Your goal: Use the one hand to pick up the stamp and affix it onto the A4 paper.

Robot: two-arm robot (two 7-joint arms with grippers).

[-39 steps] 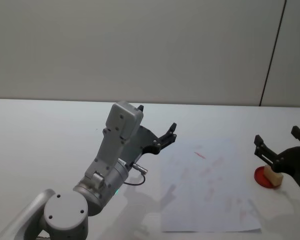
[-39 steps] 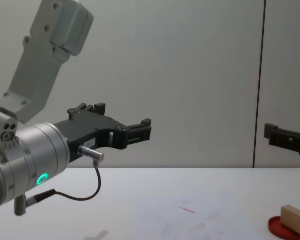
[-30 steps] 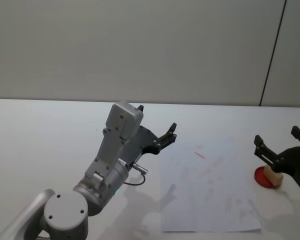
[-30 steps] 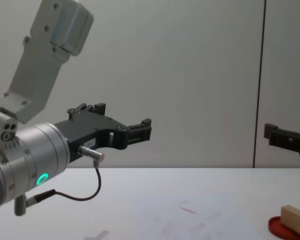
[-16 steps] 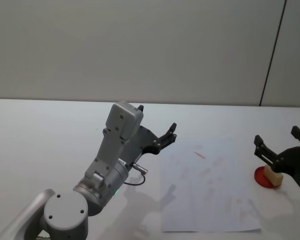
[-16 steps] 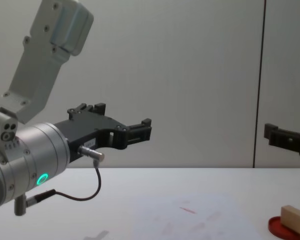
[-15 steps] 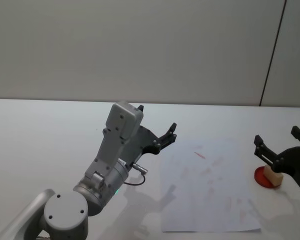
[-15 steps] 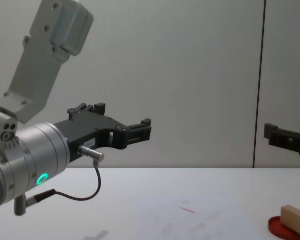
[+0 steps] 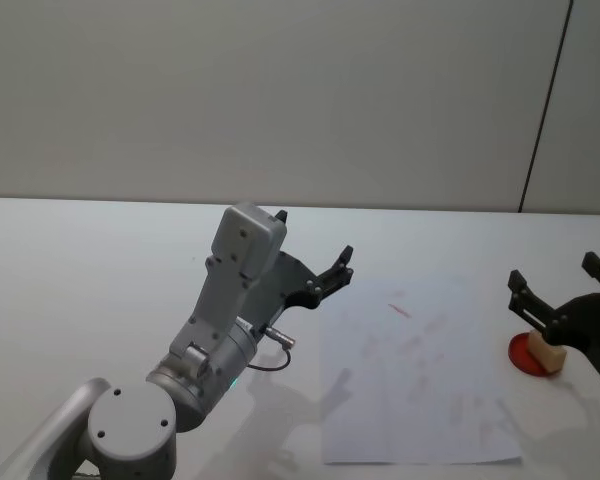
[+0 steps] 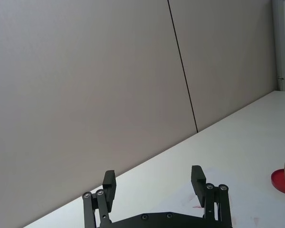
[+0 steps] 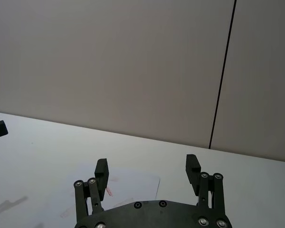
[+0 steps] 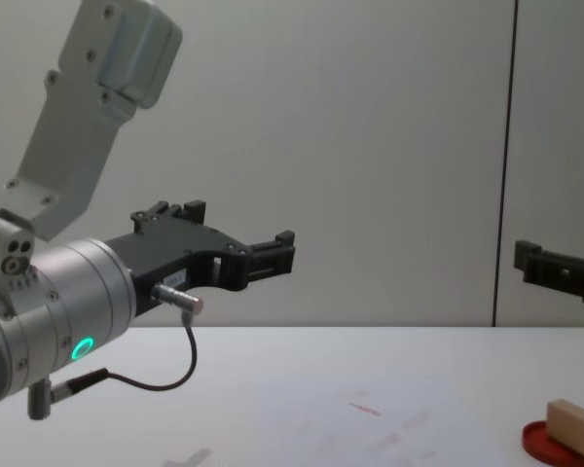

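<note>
Right gripper (image 9: 553, 272) is held above the stamp (image 9: 546, 352), jaws wide, empty. A4 paper (image 9: 420, 380) is flanked by the parked left gripper (image 9: 314, 236), jaws likewise spread.

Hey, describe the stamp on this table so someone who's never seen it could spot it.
Start at the white table and find the A4 paper with faint red marks. Just off its right edge lies a flat red ink pad; the stamp rests on it, the only light-tan wooden block there.
</note>
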